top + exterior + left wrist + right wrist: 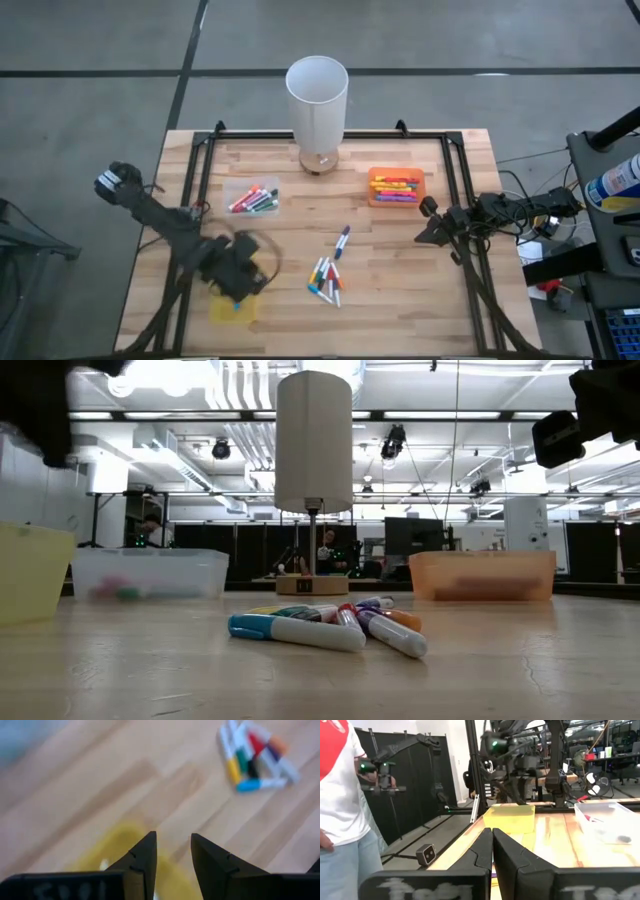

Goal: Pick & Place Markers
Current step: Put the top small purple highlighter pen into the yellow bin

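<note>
The surface (400, 270) is pale wood in jointed strips with a smooth, low-sheen finish. The markers (327, 280) have glossy plastic barrels. Three trays are plastic: clear (252, 199), translucent orange (396, 187) and yellow (232, 308). The lamp's shade (317, 100) looks matt white

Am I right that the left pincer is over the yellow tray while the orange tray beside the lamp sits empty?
Not quite: the orange tray is not empty; the high view shows crayons lying in it. The rest holds: the left pincer is over the yellow tray, and the orange tray is beside the lamp.
</note>
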### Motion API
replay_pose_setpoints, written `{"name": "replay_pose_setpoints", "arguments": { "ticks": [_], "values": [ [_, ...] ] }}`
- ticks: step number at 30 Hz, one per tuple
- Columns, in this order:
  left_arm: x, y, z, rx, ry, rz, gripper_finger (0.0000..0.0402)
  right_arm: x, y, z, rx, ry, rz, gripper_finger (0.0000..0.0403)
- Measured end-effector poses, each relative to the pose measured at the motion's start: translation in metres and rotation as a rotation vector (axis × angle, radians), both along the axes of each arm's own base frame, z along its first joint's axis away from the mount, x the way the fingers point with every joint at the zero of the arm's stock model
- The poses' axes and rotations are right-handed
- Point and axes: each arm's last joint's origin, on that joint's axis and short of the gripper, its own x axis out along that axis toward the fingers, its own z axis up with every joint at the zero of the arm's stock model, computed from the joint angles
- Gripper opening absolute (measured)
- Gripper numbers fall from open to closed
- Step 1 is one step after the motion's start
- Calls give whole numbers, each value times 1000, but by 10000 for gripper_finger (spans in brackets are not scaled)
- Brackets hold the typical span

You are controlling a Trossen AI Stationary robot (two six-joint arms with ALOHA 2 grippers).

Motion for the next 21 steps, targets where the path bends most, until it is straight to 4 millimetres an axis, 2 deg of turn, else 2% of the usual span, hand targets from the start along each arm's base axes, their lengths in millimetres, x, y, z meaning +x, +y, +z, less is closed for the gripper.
{"name": "replay_pose_setpoints", "arguments": {
  "ticks": [3,10,16,21],
  "values": [
    [25,21,13,-7,-70,-31,112,0,0,0,0,0,0,9],
    [75,63,36,-66,-381,10,112,0,0,0,0,0,0,9],
    [106,91,44,-98,-596,70,113,0,0,0,0,0,0,9],
    [124,112,44,-1,-707,159,113,0,0,0,0,0,0,9]
  ]
}}
